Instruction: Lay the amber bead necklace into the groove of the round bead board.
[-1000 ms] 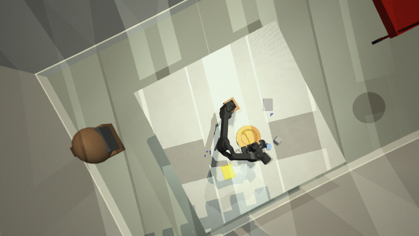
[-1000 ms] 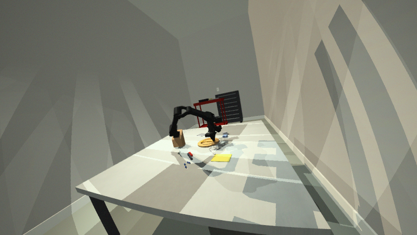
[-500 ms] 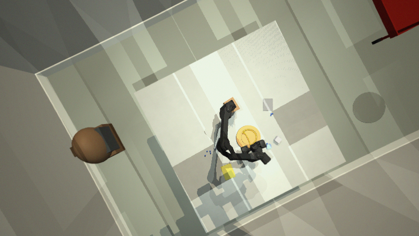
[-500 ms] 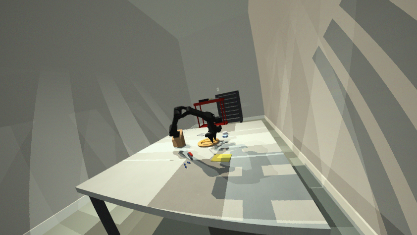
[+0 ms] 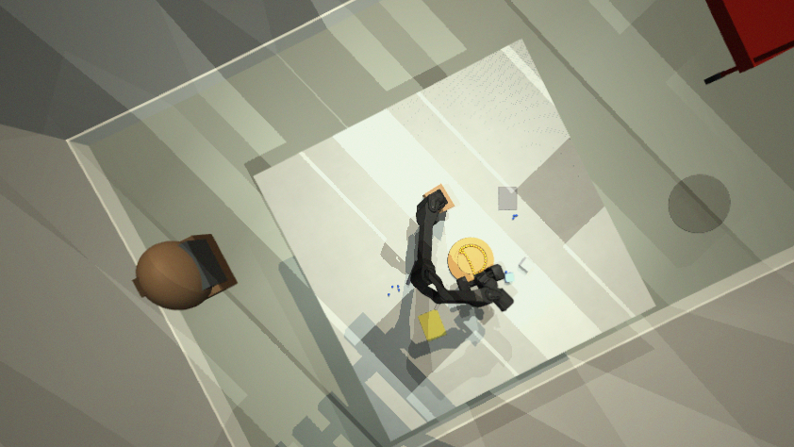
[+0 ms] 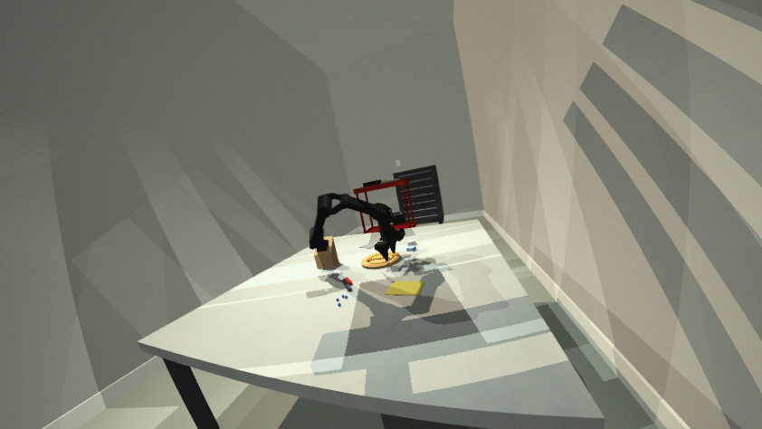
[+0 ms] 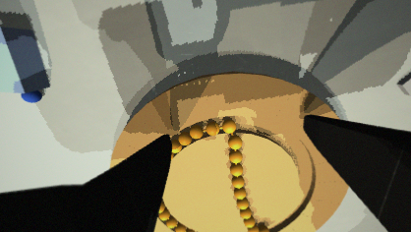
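Observation:
The round bead board point(image 5: 452, 261) point(image 6: 372, 265) point(image 7: 221, 93) lies flat, orange-tan with a lighter inner disc and a ring groove. The amber bead necklace point(image 5: 485, 258) point(image 7: 236, 157) lies on it. In the wrist view, beads follow the groove at the upper left, and one strand runs across the inner disc to the lower right. The groove's right side shows bare there. My gripper point(image 5: 474, 280) point(image 6: 390, 255) point(image 7: 235, 131) is wide open over the board, fingers on either side of the crossing strand, nothing between them held. The left finger hides part of the beads on the left.
A yellow pad point(image 5: 432, 324) point(image 6: 404, 288) lies near the board. A pale blue block point(image 5: 509, 276) is close beside the board and gripper. A grey square point(image 5: 506, 198) lies farther off. A red and black object point(image 6: 347, 281) and small blue bits point(image 5: 393, 289) lie near the arm.

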Tool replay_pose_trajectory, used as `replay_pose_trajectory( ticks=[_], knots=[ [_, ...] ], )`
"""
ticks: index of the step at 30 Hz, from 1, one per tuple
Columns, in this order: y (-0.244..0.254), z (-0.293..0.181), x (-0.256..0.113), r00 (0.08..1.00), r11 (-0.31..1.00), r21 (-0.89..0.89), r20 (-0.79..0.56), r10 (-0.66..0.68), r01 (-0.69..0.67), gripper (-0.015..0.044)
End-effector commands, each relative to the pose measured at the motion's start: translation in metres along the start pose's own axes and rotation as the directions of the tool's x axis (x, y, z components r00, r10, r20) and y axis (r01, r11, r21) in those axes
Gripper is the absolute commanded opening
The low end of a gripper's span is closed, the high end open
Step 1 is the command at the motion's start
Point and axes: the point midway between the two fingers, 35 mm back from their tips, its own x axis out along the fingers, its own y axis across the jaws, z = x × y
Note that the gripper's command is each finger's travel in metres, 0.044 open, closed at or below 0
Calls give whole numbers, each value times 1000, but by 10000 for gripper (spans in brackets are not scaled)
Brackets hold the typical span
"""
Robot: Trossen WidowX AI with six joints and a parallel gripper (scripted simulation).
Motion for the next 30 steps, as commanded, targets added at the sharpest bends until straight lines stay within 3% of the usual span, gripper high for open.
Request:
replay_pose_trajectory(
  ticks=[1, 15, 22, 27, 30],
  knots=[
    [0, 0, -1, 1000, 1000, 1, 3, -4, 4, 440],
    [0, 0, -1, 1000, 1000, 1, 3, -4, 4, 440],
    [1, -10, -32, 1000, 996, -84, 2, -2, 2, 256],
    [1, -11, -29, 1000, 996, -86, 2, -2, 2, 125],
    [1, -11, -19, 1000, 996, -86, 2, -3, 3, 120]
  ],
)
